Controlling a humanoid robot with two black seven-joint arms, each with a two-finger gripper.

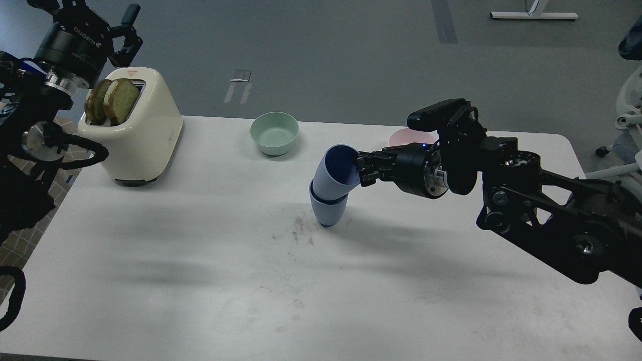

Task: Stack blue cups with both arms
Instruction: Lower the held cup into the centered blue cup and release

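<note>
Containers first. Mint-green bowl [274, 133] sits toward the far edge of the white worktop [200, 260], upright, nothing visible inside. Pink bowl [409, 136] is further right along that edge, mostly hidden behind the right arm [541, 200]; contents can't be told. Cream toaster [143, 133] stands far left with two browned toast slices [111, 102] sticking up out of its slots.

Blue cups: lower cup [328, 210] stands upright near worktop centre, narrow base down. Upper cup [337, 169] is nested into it but tilted, mouth tipped toward the right, dark blue interior showing. Not seated square; a dark gap line shows where the two rims meet. Both matte periwinkle, same shape.

Right pincer [362, 169] comes in horizontally from the right, fingers at the raised rim of the upper cup, closed down on the rim wall as far as I can see.

Left pincer [124, 36] is up at top left, above and in front of the toaster, well apart from the cups. Fingers spread, gripping nothing.

Scuff marks [298, 230] on the worktop just left of the cup base.
</note>
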